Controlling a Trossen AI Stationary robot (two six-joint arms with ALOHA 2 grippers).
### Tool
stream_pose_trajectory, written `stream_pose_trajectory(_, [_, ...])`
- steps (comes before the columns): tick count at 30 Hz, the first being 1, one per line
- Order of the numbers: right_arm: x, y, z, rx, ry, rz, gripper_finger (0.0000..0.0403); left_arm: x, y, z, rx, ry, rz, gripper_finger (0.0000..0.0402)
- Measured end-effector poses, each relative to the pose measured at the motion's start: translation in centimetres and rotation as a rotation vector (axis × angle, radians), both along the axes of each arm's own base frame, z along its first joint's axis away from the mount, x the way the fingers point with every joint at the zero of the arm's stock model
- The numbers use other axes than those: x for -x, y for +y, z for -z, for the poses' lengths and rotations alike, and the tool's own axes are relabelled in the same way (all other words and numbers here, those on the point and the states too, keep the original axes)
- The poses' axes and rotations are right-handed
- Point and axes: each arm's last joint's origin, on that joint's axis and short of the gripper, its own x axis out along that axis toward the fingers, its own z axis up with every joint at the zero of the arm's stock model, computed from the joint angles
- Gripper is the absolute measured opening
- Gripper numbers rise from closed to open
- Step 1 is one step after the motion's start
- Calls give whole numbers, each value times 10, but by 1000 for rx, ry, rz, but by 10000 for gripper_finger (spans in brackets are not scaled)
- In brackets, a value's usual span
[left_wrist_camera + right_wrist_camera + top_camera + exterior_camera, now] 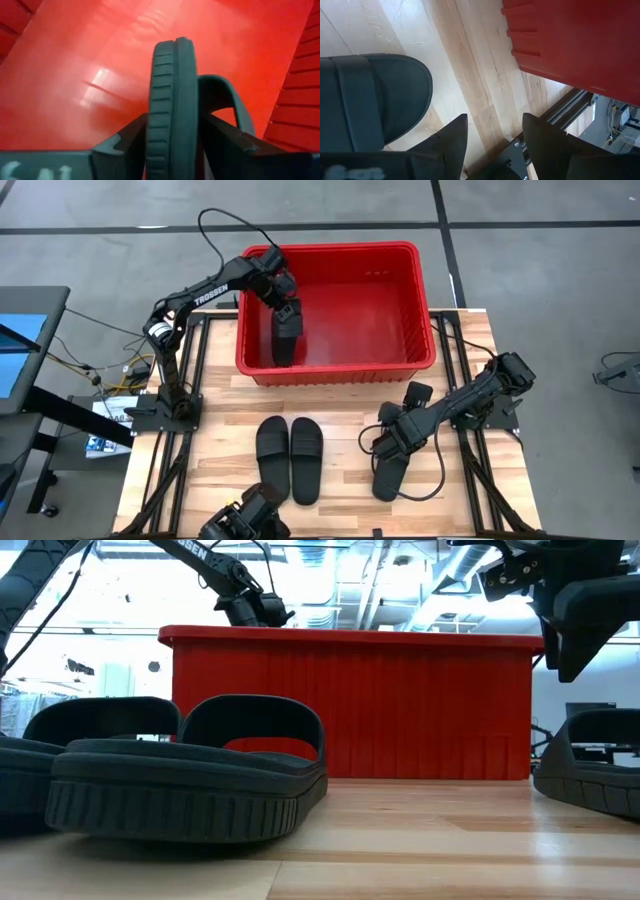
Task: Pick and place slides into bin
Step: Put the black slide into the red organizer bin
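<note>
The red bin stands at the table's far middle. My left gripper reaches into it, shut on a black slide, which also shows in the left wrist view. Two more slides lie side by side, soles down, on the table's near middle. A fourth slide lies sole down at the near right. My right gripper is open and empty well above the table by that slide's far end. My left gripper pinches the slide's sole between its two fingers, one on the underside and one on the footbed side by the strap. The slide stands on edge inside the bin, running away from the fingers toward the bin floor. Whether it touches the floor I cannot tell.
The bin's near wall rises between the table slides and the bin's inside. A black device sits at the table's near edge. Bare wood lies between the slides and the bin.
</note>
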Motion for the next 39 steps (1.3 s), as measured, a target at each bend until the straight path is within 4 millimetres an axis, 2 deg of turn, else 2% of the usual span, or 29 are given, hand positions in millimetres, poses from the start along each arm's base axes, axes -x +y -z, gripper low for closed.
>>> stream_pose_trajectory(39, [0, 0, 0, -7, 3, 3, 180, -4, -5, 2, -209, 209, 75, 171])
